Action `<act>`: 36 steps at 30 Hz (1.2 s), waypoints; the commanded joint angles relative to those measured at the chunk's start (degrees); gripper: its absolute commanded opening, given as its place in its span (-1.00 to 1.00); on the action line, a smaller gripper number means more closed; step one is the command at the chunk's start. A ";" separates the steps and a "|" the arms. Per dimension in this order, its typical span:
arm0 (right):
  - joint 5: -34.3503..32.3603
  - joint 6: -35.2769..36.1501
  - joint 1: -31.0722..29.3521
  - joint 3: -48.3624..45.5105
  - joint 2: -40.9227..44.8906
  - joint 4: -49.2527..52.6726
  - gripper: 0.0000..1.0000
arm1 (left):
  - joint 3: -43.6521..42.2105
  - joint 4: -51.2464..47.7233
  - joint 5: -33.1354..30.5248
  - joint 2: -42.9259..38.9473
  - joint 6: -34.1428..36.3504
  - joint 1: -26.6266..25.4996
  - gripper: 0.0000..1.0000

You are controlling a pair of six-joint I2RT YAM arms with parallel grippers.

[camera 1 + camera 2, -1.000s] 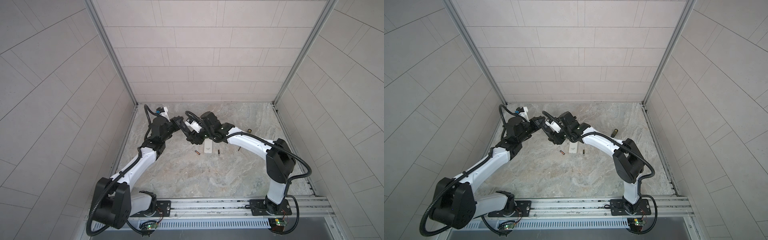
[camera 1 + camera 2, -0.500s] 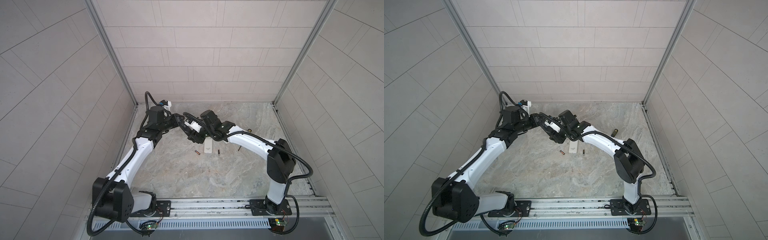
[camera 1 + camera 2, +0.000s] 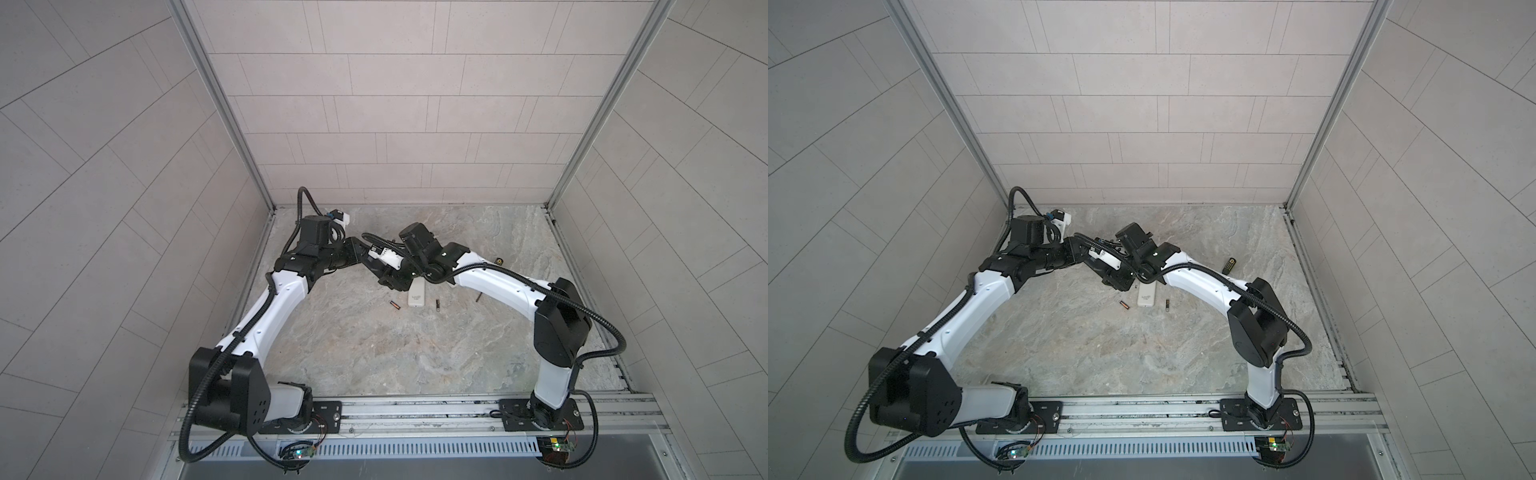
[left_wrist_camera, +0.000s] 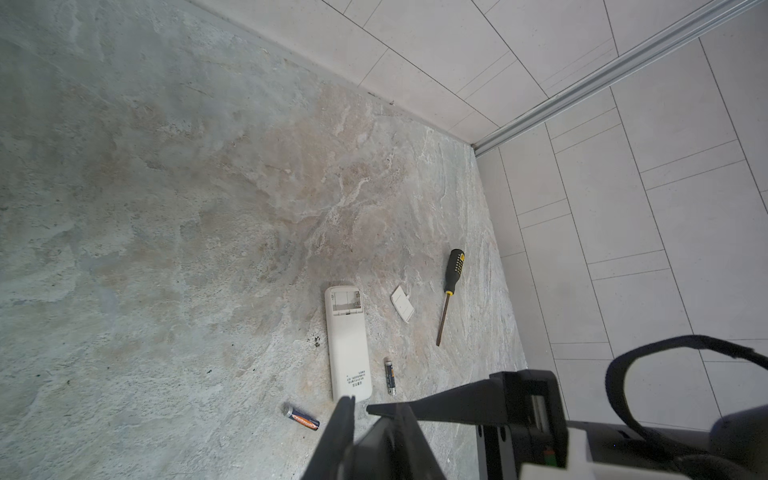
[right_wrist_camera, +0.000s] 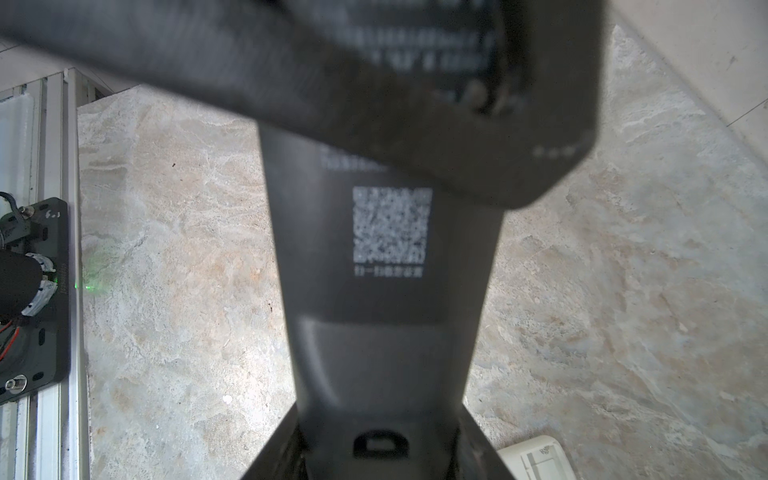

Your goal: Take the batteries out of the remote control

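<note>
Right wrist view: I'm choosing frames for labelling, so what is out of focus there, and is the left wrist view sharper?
Right wrist view: the long dark grey remote with a printed square code is blurred, too near the lens; the marbled stone tabletop behind is sharp. Left wrist view: the white rectangular remote and two slim dark batteries are crisp.

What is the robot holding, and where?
The right gripper holds the black remote control by its end; whether the left gripper holds anything cannot be told.

Soft, even, bright light; only faint shadows on the tabletop point(image 3: 374, 353). Both top views bow the tiled walls point(image 3: 104, 187) at the edges. Right wrist view: black remote point(image 5: 386, 249) close, blurred
</note>
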State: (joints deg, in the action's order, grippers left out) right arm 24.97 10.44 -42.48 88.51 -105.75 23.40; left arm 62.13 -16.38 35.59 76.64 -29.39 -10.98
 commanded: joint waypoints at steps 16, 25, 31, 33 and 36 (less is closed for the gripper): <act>0.15 -30.55 6.40 -10.49 9.85 -15.34 0.53 | -17.67 33.28 -15.31 0.21 -7.81 0.08 -0.95; -1.25 -57.24 5.68 -3.47 -1.41 -9.32 0.41 | -25.30 47.31 -20.01 4.60 -8.76 -0.33 -0.99; -0.21 -58.35 3.48 4.16 -10.29 -4.72 0.36 | -26.09 50.35 -20.04 8.93 -9.81 -0.38 -1.00; -0.53 -58.37 2.80 6.00 -12.79 -3.10 0.35 | -26.16 50.78 -19.86 9.90 -9.86 -0.38 -1.00; -1.29 -59.52 2.52 6.55 -14.92 -3.76 0.34 | -26.36 50.45 -20.17 10.67 -9.86 -0.37 -1.00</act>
State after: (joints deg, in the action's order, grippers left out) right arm 24.16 -46.48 -39.51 93.73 -119.90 17.72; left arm 36.27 30.59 16.34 87.07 -38.61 -11.16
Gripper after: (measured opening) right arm 0.672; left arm 0.110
